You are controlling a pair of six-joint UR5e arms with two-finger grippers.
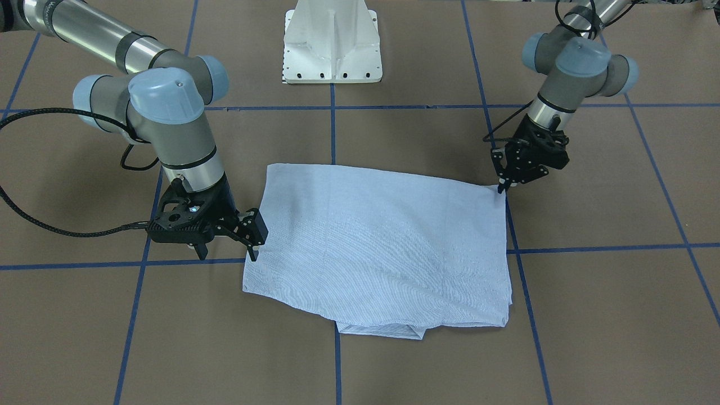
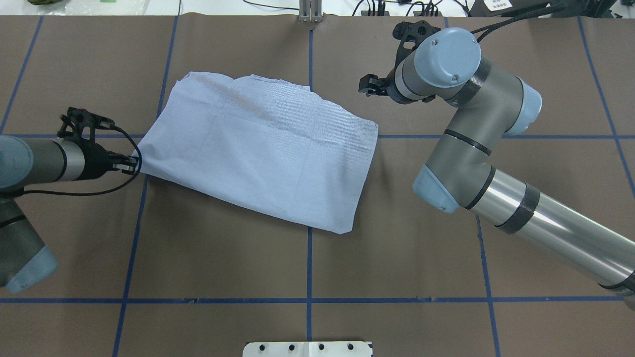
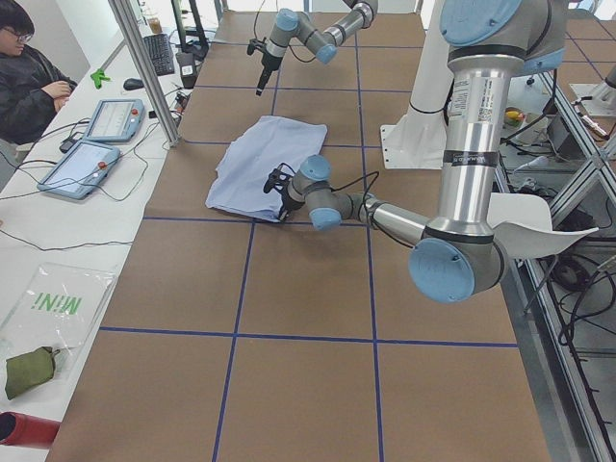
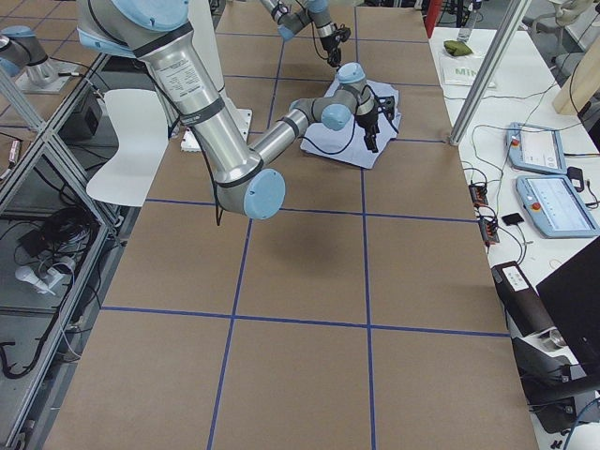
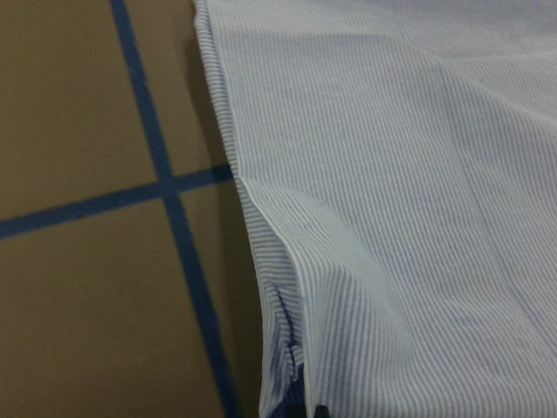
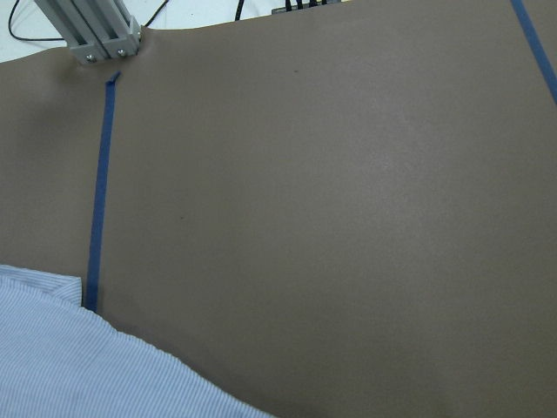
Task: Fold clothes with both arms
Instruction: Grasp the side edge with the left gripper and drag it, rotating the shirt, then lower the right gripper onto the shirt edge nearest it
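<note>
The light blue striped shirt (image 1: 382,236) lies folded into a rough rectangle in the middle of the table (image 2: 263,144), with a lower layer sticking out at its far edge (image 1: 382,332). My left gripper (image 1: 502,188) is low at the shirt's corner (image 2: 133,166) and shut on it. The left wrist view shows the cloth (image 5: 392,174) puckered at that pinch. My right gripper (image 1: 228,247) hangs open and empty above the table just off the shirt's opposite side (image 2: 369,85). The right wrist view shows a shirt edge (image 6: 70,366) and bare table.
The brown table (image 2: 446,322) has a grid of blue tape lines. The white pedestal base (image 1: 332,45) stands at the robot's side. An aluminium post (image 6: 87,35) stands at the far edge. An operator (image 3: 29,77) with tablets sits past the far side.
</note>
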